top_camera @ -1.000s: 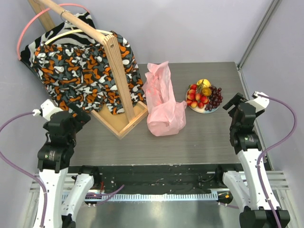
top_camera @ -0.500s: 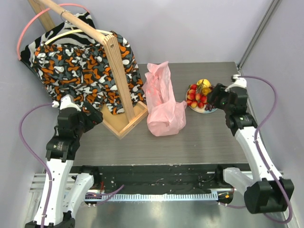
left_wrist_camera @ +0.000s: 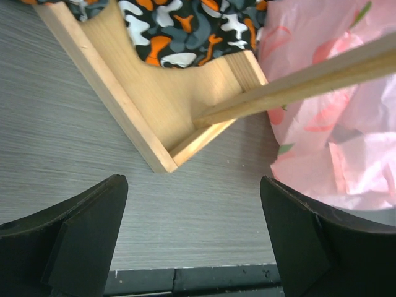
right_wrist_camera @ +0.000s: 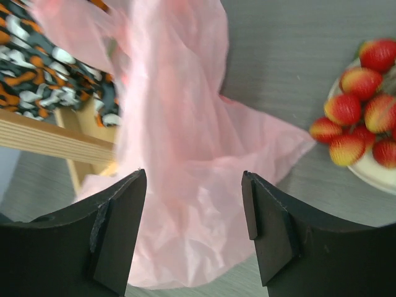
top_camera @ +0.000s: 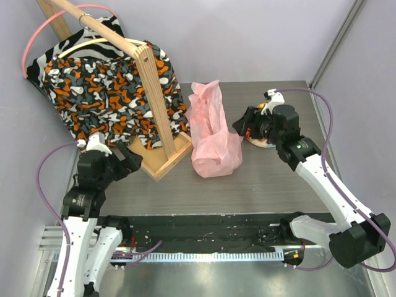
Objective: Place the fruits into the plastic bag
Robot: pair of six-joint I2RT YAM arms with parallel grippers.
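Observation:
The pink plastic bag [top_camera: 213, 133] lies crumpled in the middle of the table and fills the right wrist view [right_wrist_camera: 185, 154]. The fruits sit on a pale plate [top_camera: 266, 143] to its right. In the top view my right arm covers most of them. Red strawberries [right_wrist_camera: 356, 114] show at the right edge of the right wrist view. My right gripper [top_camera: 246, 127] is open and empty, above the gap between plate and bag, with its jaws [right_wrist_camera: 193, 179] facing the bag. My left gripper [top_camera: 131, 162] is open and empty over bare table [left_wrist_camera: 195, 185], near the wooden stand.
A wooden rack [top_camera: 151, 93] with a slab base [left_wrist_camera: 154, 105] stands at the back left, draped with orange-black patterned cloth [top_camera: 105, 93]. The bag's left side [left_wrist_camera: 334, 124] lies just right of the base. Bare table is under my left gripper.
My right arm swung left from the table's right edge, over the plate, toward the bag. My left arm moved right toward the wooden base. The bag and fruits have not moved.

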